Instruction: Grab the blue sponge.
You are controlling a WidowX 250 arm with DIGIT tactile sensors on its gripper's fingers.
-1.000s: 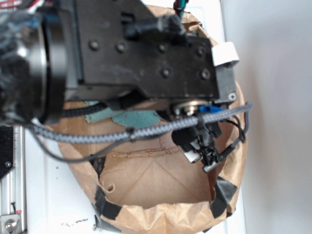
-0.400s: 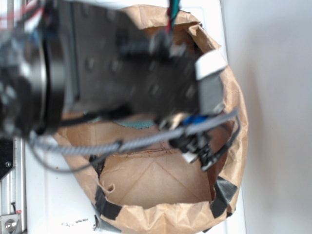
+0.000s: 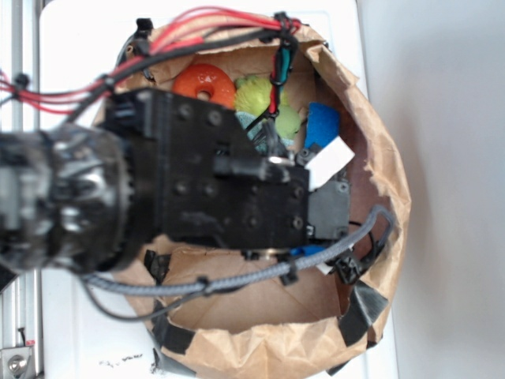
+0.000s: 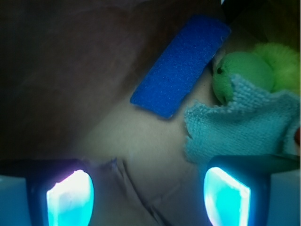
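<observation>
The blue sponge [image 4: 181, 63] is a flat royal-blue block lying slantwise on the brown paper, its far end by the bag wall. In the exterior view the blue sponge [image 3: 322, 125] sits at the far right inside the bag. My gripper [image 4: 148, 195] hovers above the bag floor, short of the sponge. It is open, its two glowing pads [image 4: 70, 197] wide apart with only bare paper between them. The black arm body [image 3: 229, 189] hides most of the gripper in the exterior view.
Everything lies in a wide brown paper bag [image 3: 383, 170] with rolled walls. A teal terry cloth [image 4: 240, 127] and a yellow-green soft lump [image 4: 244, 70] lie just right of the sponge. An orange ring [image 3: 204, 81] sits at the back left. Cables trail across the bag.
The arm has swung down and left in the exterior view, uncovering the ring, the lump and the blue sponge at the back of the bag. The gripper still holds nothing.
</observation>
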